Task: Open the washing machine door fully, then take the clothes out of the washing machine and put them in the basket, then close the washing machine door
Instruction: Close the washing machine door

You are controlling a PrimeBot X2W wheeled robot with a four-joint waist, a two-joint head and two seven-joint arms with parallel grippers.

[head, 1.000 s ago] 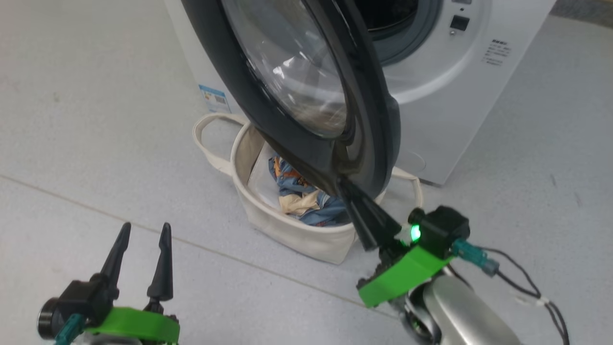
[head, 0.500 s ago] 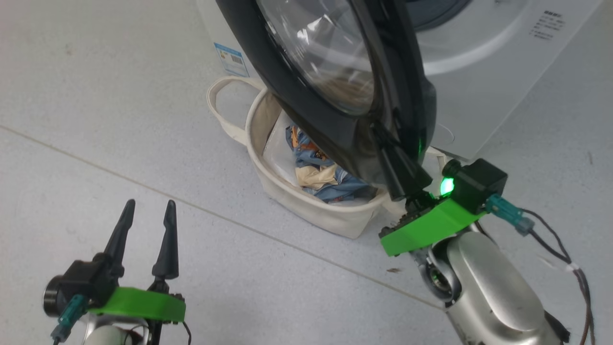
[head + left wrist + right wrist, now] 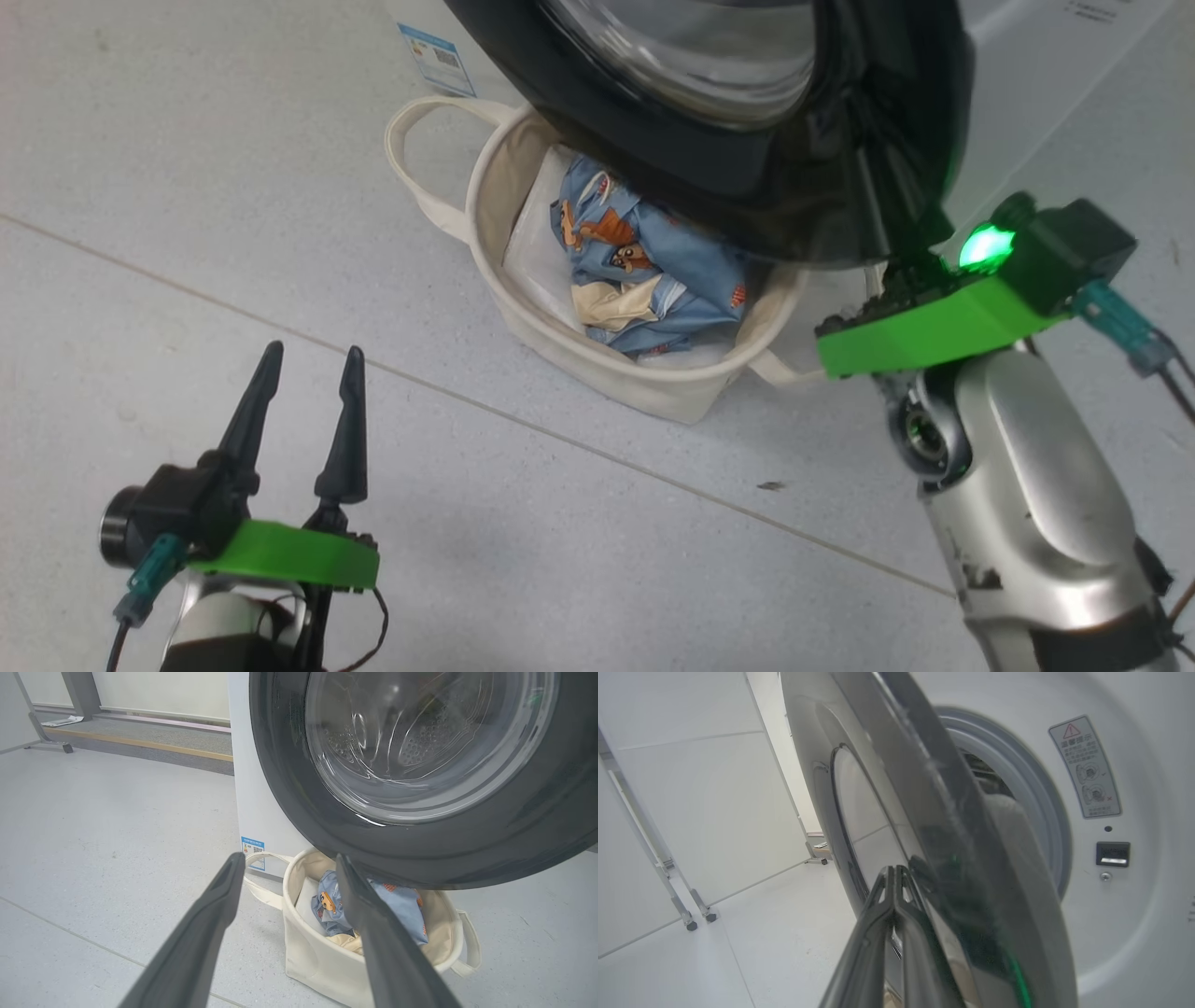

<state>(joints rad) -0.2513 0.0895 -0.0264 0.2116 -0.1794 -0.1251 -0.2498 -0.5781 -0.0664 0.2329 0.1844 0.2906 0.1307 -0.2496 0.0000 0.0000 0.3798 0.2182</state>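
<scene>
Against the glossy outer face of the partly open washing machine door [image 3: 747,177]: right gripper [image 3: 894,872], fingers pressed together. Left gripper [image 3: 313,353] spread, empty. Clothes [image 3: 653,271] lie in the basket [image 3: 597,359] below the door, beside the washing machine [image 3: 1134,765].

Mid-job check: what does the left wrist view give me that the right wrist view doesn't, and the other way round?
Left wrist view: the basket with the clothes in it, the blue sticker on the machine's side, the door's glass bowl seen from the front, and the open left end effector.
Right wrist view: the grey gasket, the warning label, the latch slot, and the shut right end effector, close beside the door's glossy outer face.
Both: the door, standing partly open, and the white machine.
</scene>
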